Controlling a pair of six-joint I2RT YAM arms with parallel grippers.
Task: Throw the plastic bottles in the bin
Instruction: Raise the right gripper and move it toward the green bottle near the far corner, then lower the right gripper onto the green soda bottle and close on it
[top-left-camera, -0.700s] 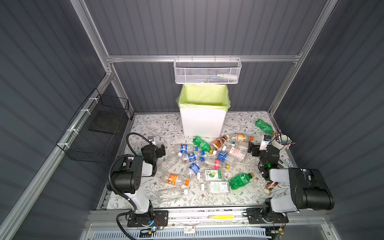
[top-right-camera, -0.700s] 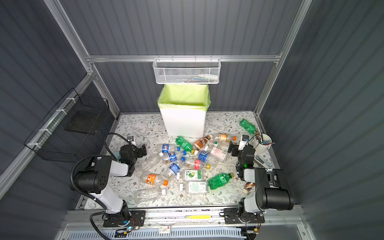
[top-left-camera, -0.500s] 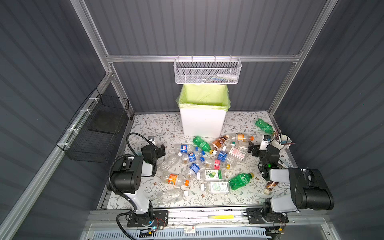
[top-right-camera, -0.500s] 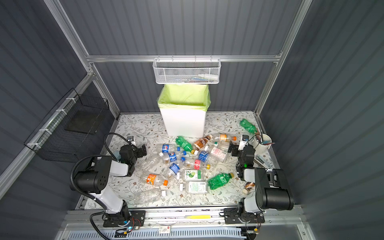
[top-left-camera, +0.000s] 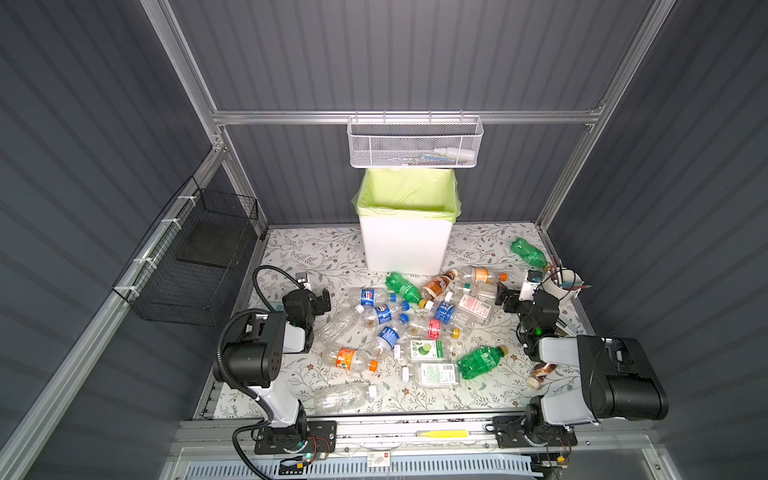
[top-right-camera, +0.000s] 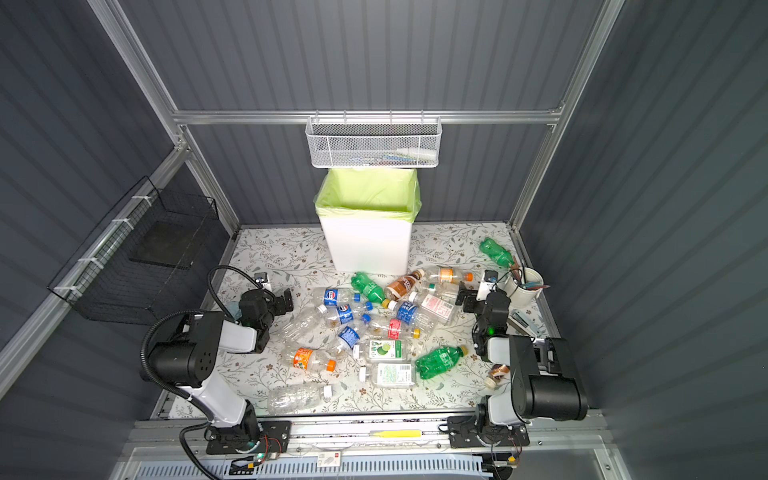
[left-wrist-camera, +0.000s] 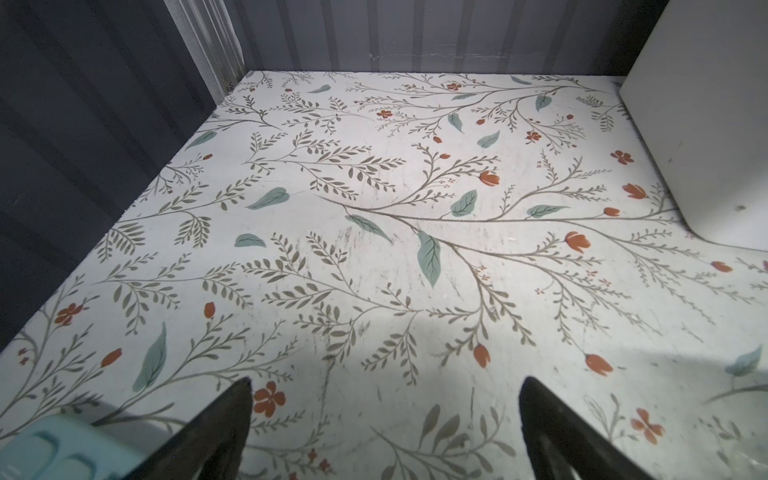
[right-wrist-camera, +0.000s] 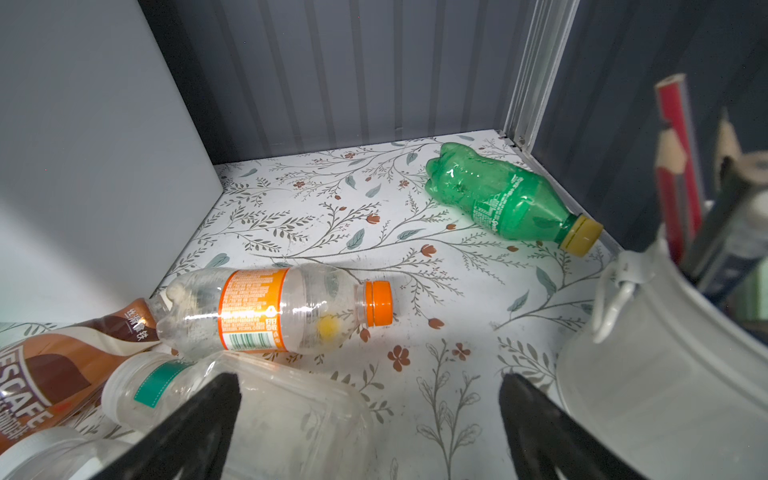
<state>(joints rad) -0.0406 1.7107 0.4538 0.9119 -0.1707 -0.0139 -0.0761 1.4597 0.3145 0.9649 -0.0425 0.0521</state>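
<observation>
Plastic bottles (top-left-camera: 383, 313) strewn flat in the middle of the table (top-left-camera: 299, 249), in front of the bin (top-left-camera: 405, 245); one green bottle (top-left-camera: 528, 252) alone by the right edge. Bin upright against the back wall, green liner over its rim. Bare table open ahead of the left pincer (left-wrist-camera: 384, 386), spread wide, gripping nothing. Right pincer (right-wrist-camera: 370, 382) spread wide too, empty, hemmed between bottles and the cup of pens (right-wrist-camera: 665, 395). Overhead, white mesh basket (top-left-camera: 413, 145) with a pale tube; left wall, black wire basket (top-left-camera: 195, 266) with a dark pad.

bright overhead light, sharp frames
</observation>
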